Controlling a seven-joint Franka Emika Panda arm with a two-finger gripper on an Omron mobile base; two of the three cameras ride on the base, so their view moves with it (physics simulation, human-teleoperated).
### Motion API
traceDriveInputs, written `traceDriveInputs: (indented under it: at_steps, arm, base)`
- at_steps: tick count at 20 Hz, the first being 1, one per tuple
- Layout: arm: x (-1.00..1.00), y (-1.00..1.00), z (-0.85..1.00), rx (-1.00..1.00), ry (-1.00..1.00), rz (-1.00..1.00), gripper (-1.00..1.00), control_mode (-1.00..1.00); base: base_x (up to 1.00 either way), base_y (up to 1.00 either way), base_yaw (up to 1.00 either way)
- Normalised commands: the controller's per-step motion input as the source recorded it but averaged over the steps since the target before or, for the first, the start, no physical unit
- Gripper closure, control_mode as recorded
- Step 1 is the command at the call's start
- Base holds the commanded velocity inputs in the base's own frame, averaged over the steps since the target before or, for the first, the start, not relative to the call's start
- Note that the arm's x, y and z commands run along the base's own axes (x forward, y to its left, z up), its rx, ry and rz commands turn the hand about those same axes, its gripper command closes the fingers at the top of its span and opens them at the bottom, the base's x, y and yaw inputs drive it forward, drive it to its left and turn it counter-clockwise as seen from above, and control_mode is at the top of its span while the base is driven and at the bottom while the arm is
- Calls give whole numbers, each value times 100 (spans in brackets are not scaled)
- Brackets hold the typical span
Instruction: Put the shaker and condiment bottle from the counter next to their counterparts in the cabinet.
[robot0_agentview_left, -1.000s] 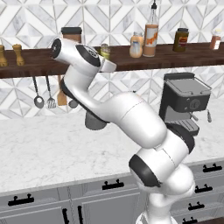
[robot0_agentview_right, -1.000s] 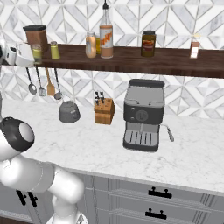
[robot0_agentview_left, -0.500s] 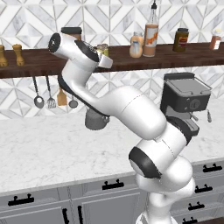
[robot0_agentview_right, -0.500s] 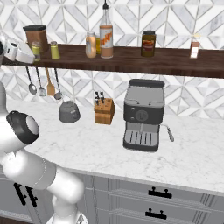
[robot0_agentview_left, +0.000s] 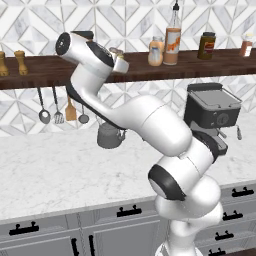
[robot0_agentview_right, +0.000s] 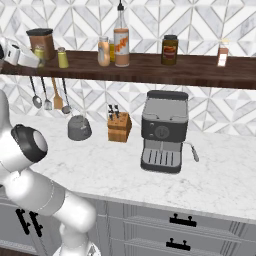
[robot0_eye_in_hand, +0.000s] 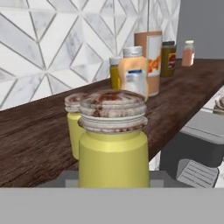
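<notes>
In the left base view the white arm reached up to the dark wooden cabinet (robot0_agentview_left: 45, 75), its tool (robot0_agentview_left: 121, 61) level with the board at about 12 o'clock of the frame. The tool was clenched on the shaker (robot0_eye_in_hand: 113, 151), a yellow-green cylinder with a grey cap that stood close in front of the hand camera. Just behind it, at its 9 o'clock in the hand view, stood the matching shaker (robot0_eye_in_hand: 73, 127); whether the two touched I could not tell. Further along the cabinet in the right base view came the squat orange bottle (robot0_agentview_right: 103, 51), and the condiment bottle (robot0_agentview_right: 120, 36) stood just beside it, at its 3 o'clock. A dark red-labelled jar (robot0_agentview_right: 169, 50) followed, then a small shaker with a red fill (robot0_agentview_right: 222, 53) near the far end. Below, on the marble table (robot0_agentview_right: 115, 165), stood a grey kettle (robot0_agentview_right: 79, 128), a knife block (robot0_agentview_right: 119, 127) and an espresso machine (robot0_agentview_right: 163, 131).
</notes>
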Motion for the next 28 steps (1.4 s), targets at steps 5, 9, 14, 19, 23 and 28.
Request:
traceDriveInputs:
  at_steps: [5,9,14,19,23,28]
  arm:
    - [0,-27,-1,-2,0,4,100,-100]
    - [0,-16,-17,0,-4,2,100,-100]
    - [1,0,-29,0,-12,1,100,-100]
    - [20,-1,-7,0,-9,0,100,-100]
    - [21,0,-1,0,-5,0,100,-100]
    - [13,1,-12,0,-3,1,100,-100]
  base:
    - [0,0,0]
    - [0,0,0]
    - [0,0,0]
    - [0,0,0]
    - [0,0,0]
    - [0,0,0]
